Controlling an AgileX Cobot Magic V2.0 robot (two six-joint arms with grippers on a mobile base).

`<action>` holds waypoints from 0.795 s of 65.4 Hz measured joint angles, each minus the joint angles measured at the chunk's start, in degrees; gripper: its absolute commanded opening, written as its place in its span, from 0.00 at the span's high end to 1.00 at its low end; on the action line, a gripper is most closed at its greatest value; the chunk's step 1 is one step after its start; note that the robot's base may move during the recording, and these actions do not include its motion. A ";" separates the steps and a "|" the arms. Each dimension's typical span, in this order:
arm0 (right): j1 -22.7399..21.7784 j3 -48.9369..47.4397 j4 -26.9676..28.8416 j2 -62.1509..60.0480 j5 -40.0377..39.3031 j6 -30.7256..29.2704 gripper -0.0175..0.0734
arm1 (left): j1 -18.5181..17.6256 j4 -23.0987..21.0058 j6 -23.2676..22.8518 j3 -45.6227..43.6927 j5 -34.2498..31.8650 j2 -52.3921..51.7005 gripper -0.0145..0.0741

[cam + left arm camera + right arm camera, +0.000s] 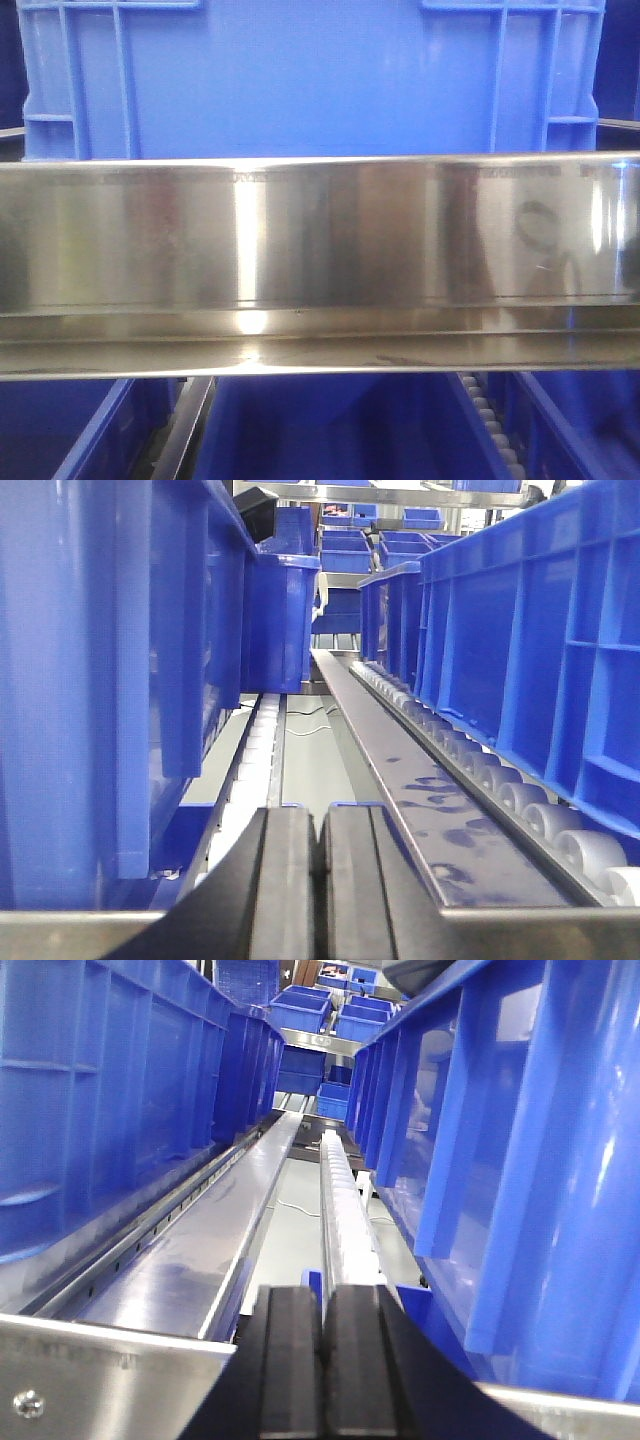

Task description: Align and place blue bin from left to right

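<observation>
Exterior front-facing view first: the blue bin [310,80] sits dead center up top, on the level above a wide steel beam [320,260]. That beam runs straight across the frame and covers the bin's bottom edge. The bin is bright glossy plastic with a smooth flat wall, raised vertical ribs at both corners and a ribbed rim. The beam is brushed stainless and mirror-shiny, with blurry reflections. Below it are the darker lower bins [330,430], seen from above, with a roller track [490,420] between them.

Left wrist cam: the left gripper [320,825] has its black pads pressed together, nothing between them. It points down a narrow lane between a left crate wall [90,680] and a right crate row [530,650]. The right row rests on grey plastic rollers [520,800], beside a flat metal rail [420,810].

Right wrist cam, same deal: the right gripper [325,1305] is squeezed closed and empty. It sits between a ribbed crate side [100,1090] and a near crate wall [520,1160], with a white roller strip [340,1210] and a polished steel channel [190,1260] ahead.

Can't tell which of those wrist-view crates is the center bin.
</observation>
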 measured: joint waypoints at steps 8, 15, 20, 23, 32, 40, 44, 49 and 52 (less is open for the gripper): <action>0.00 0.00 0.00 0.00 0.00 0.00 0.89 | 0.00 0.00 0.00 0.00 0.00 0.00 0.96; 0.00 0.00 0.00 0.00 0.00 0.00 0.89 | 0.00 0.00 0.00 0.00 0.00 0.00 0.96; 0.00 0.00 0.00 0.00 0.00 0.00 0.89 | 0.00 0.00 0.00 0.00 0.00 0.00 0.96; 0.00 0.00 0.00 0.00 0.00 0.00 0.89 | 0.00 0.00 0.00 0.00 0.00 0.00 0.96; 0.00 0.00 0.00 0.00 0.00 0.00 0.89 | 0.00 0.00 0.00 0.00 0.00 0.00 0.96; 0.00 0.00 0.00 0.00 0.00 0.00 0.89 | 0.00 0.00 0.00 0.00 0.00 0.00 0.96; 0.00 0.00 0.00 0.00 0.00 0.00 0.89 | 0.00 0.00 0.00 0.00 0.00 0.00 0.96; 0.00 0.00 0.00 0.00 0.00 0.00 0.89 | 0.00 0.00 0.00 0.00 0.00 0.00 0.96; 0.00 0.00 0.00 0.00 0.00 0.00 0.89 | 0.00 0.00 0.00 0.00 0.00 0.00 0.96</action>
